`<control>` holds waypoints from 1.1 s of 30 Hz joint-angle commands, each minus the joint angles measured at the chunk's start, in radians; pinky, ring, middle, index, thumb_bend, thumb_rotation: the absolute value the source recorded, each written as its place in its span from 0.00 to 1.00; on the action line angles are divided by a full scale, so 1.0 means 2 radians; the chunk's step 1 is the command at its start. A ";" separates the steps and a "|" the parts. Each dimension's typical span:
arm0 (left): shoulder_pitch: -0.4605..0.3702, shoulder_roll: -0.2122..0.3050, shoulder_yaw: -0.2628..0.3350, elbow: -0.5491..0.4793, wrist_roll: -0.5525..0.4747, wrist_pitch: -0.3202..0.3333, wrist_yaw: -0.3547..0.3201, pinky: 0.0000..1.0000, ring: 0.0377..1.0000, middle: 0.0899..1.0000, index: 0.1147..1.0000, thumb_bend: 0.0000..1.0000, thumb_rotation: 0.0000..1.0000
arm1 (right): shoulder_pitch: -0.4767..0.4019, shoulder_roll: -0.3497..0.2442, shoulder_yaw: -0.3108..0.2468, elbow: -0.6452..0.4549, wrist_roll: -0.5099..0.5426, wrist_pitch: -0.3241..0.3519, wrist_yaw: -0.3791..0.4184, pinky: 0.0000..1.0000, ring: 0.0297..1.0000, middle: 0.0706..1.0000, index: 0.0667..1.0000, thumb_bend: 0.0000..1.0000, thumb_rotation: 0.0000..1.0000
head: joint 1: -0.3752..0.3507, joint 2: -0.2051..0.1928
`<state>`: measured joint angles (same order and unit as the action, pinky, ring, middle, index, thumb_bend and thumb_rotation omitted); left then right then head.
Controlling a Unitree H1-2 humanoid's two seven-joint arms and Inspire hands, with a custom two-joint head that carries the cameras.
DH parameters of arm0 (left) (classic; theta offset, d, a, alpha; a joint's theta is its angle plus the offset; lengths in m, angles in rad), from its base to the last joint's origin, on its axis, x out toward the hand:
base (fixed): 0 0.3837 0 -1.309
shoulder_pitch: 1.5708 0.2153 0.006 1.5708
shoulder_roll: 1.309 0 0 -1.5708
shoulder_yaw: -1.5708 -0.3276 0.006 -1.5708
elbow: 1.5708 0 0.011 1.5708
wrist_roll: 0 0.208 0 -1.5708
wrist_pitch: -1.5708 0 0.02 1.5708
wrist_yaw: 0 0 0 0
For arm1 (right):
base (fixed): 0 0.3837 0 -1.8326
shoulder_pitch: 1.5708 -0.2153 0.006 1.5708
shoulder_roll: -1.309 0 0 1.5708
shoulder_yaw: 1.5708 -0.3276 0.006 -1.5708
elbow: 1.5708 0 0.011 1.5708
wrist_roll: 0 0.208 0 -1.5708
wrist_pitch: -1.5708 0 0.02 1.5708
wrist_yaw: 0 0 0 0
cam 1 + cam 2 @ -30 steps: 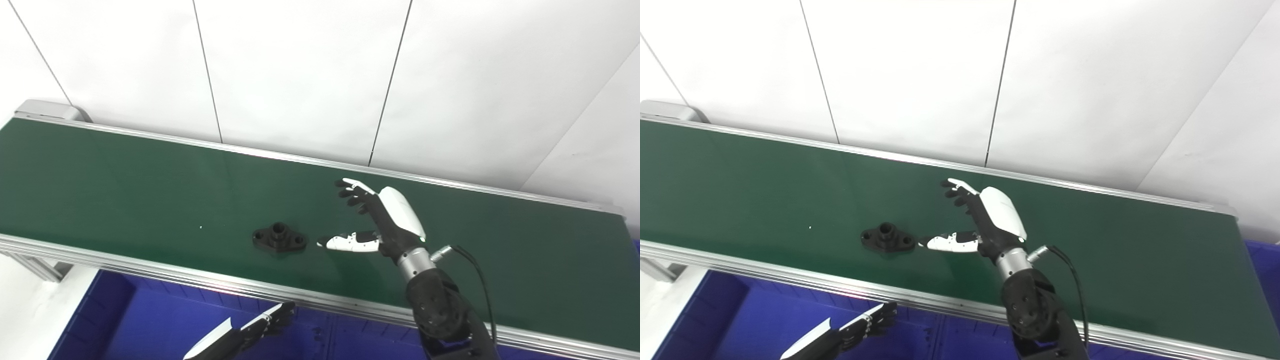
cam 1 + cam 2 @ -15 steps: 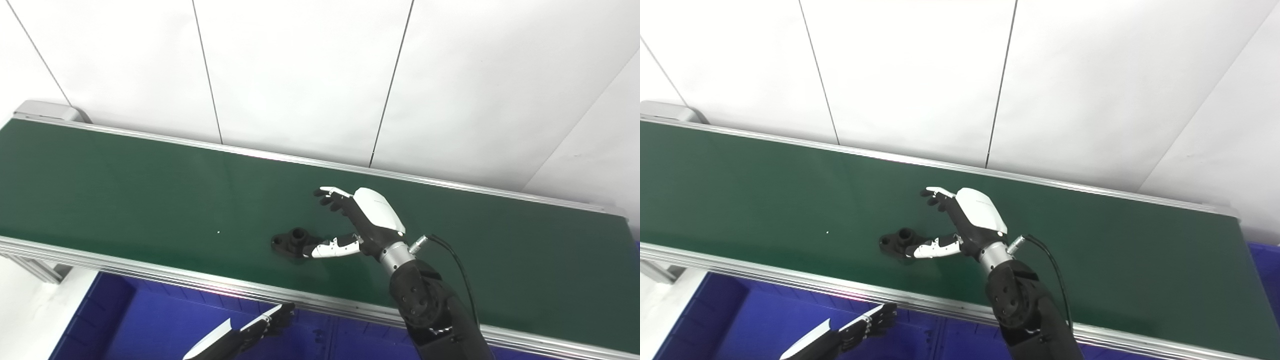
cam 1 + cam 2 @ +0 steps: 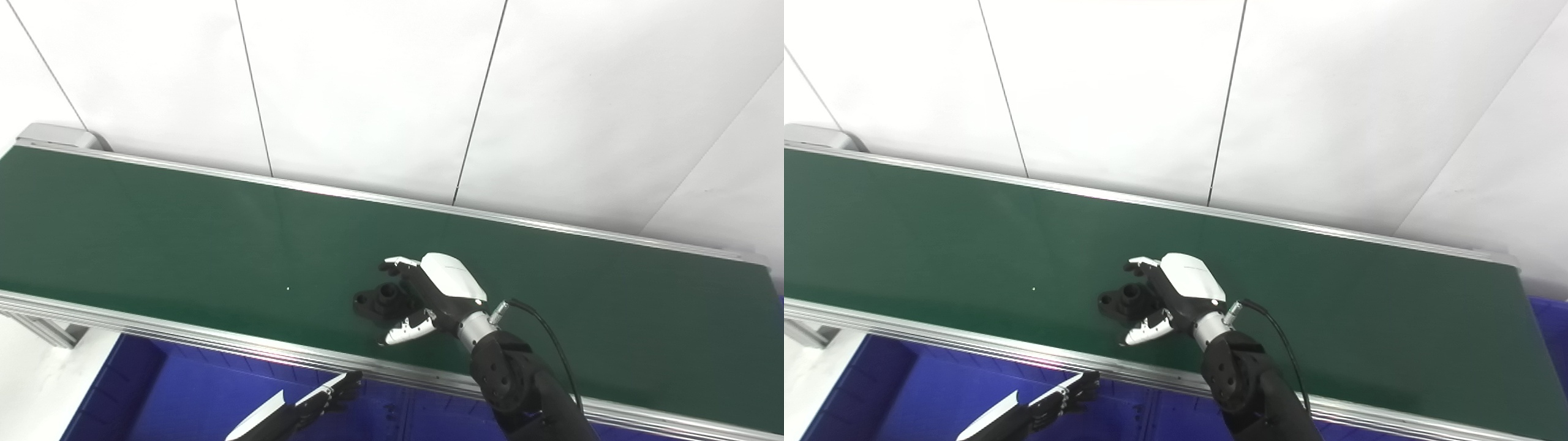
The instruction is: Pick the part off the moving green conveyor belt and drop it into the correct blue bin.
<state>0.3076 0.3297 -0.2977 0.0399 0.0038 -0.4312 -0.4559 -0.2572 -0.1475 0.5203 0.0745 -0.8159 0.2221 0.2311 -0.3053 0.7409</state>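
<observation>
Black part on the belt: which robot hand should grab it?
Right. The right robot hand is on the belt with fingers cupped around the black part, thumb on its near side. The left robot hand hangs below the belt over the blue bin, away from the part.

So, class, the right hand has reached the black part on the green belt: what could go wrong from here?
1. The right hand has its fingers spread around the black flanged part, not closed on it. The task says the conveyor belt moves, so the part may slip past.
2. The thumb sits low beside the flat flange; closing could push the part away instead of gripping it.
3. The part lies near the belt's front rail, above the blue bin: a nudge might tip it in unsorted.
</observation>
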 commanded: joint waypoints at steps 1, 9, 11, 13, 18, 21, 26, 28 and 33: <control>0.002 0.003 0.004 -0.019 -0.013 -0.019 -0.002 0.91 0.94 0.97 0.97 0.76 0.61 | -0.007 -0.010 0.005 -0.006 -0.008 -0.022 -0.007 0.65 0.71 0.73 0.76 0.76 0.05 | 0.000 0.002; 0.003 0.004 0.004 -0.027 -0.009 -0.019 0.000 0.90 0.93 0.96 0.97 0.76 0.61 | -0.001 -0.033 0.017 0.005 -0.018 -0.033 -0.021 0.39 0.44 0.48 0.70 0.59 0.00 | 0.001 0.009; 0.002 0.004 0.004 -0.029 -0.008 -0.019 0.001 0.90 0.93 0.97 0.97 0.75 0.61 | 0.002 -0.038 0.019 0.001 -0.020 -0.034 -0.022 0.29 0.36 0.45 0.66 0.55 0.00 | 0.000 0.009; 0.003 0.002 0.004 -0.029 -0.007 -0.019 0.003 0.89 0.93 0.96 0.97 0.75 0.61 | 0.005 -0.042 0.020 -0.003 -0.021 -0.034 -0.022 0.21 0.26 0.44 0.57 0.54 0.00 | -0.001 0.010; 0.001 0.002 0.005 -0.032 -0.003 -0.019 0.006 0.88 0.92 0.96 0.97 0.75 0.61 | 0.013 -0.047 0.017 -0.011 -0.020 -0.039 -0.032 0.17 0.21 0.43 0.46 0.53 0.00 | -0.004 0.013; 0.001 0.002 0.005 -0.034 -0.002 -0.019 0.008 0.87 0.91 0.96 0.96 0.74 0.61 | 0.019 -0.047 0.017 -0.011 -0.019 -0.041 -0.036 0.21 0.26 0.43 0.46 0.53 0.00 | -0.005 0.014; 0.000 0.001 0.007 -0.032 -0.007 -0.019 0.008 0.87 0.92 0.96 0.97 0.74 0.61 | 0.030 -0.046 0.021 -0.010 -0.024 -0.041 -0.046 0.22 0.27 0.43 0.46 0.53 0.00 | -0.010 0.014; -0.001 0.000 0.008 -0.030 -0.012 -0.019 0.007 0.87 0.91 0.95 0.96 0.74 0.60 | 0.034 -0.045 0.023 -0.010 -0.027 -0.039 -0.050 0.23 0.28 0.43 0.46 0.53 0.00 | -0.009 0.014; -0.002 0.000 0.010 -0.027 -0.017 -0.019 0.003 0.88 0.93 0.96 0.96 0.74 0.59 | 0.038 -0.044 0.028 -0.007 -0.034 -0.039 -0.061 0.20 0.24 0.43 0.46 0.53 0.00 | -0.010 0.014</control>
<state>0.3110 0.3266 -0.2887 0.0091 -0.0063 -0.4313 -0.4483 -0.1950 -0.2454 0.5507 0.0527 -0.8645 0.1734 0.0995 -0.3252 0.7685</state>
